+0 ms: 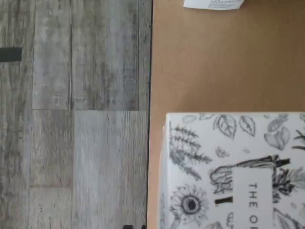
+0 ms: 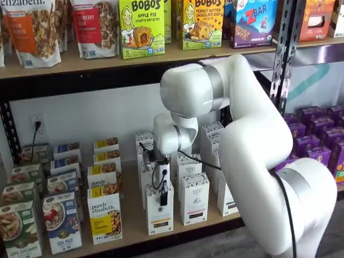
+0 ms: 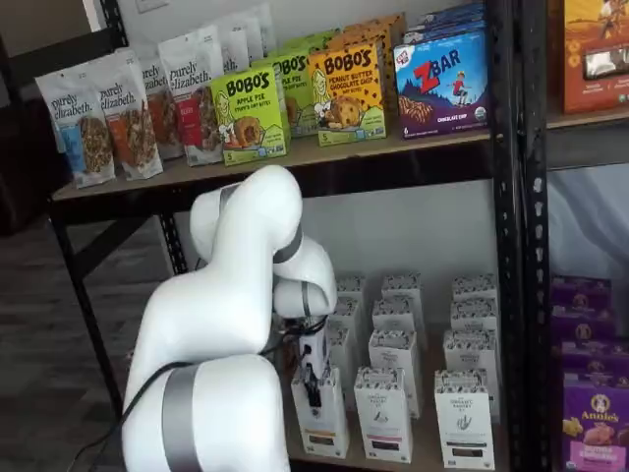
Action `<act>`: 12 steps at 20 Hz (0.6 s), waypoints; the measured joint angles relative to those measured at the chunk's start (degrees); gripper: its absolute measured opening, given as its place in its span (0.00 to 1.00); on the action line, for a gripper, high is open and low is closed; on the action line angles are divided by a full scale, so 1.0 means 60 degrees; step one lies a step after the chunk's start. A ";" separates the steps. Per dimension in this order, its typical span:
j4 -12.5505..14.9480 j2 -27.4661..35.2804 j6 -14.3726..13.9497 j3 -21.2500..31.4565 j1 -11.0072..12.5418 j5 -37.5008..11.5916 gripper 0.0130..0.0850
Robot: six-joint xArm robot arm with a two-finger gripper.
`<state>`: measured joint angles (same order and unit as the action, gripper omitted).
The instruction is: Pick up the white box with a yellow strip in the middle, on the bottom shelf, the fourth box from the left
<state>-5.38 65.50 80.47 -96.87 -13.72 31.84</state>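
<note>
While the gripper [image 2: 163, 200] hangs directly above the white box [image 2: 159, 215] at the bottom shelf [image 2: 177, 230] front, aligned for descent, finger spacing cannot be determined.

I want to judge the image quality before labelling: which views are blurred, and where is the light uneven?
The wrist view is soft: the print on the white box is blurred, with even light on the bottom shelf. In both shelf views the focus is fair, but the white arm looks bright and the gripper is dark, its jaws unreadable.
</note>
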 joint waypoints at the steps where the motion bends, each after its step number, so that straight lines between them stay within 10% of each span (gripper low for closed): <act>1: 0.0011 0.0013 -0.0012 -0.0013 -0.0002 0.0012 1.00; 6: -0.0028 0.0068 0.0009 0.0011 -0.0023 -0.0168 1.00; 12: 0.0025 0.0111 -0.0030 0.0000 -0.0017 -0.0186 0.78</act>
<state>-5.23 66.17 80.28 -96.86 -13.82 30.73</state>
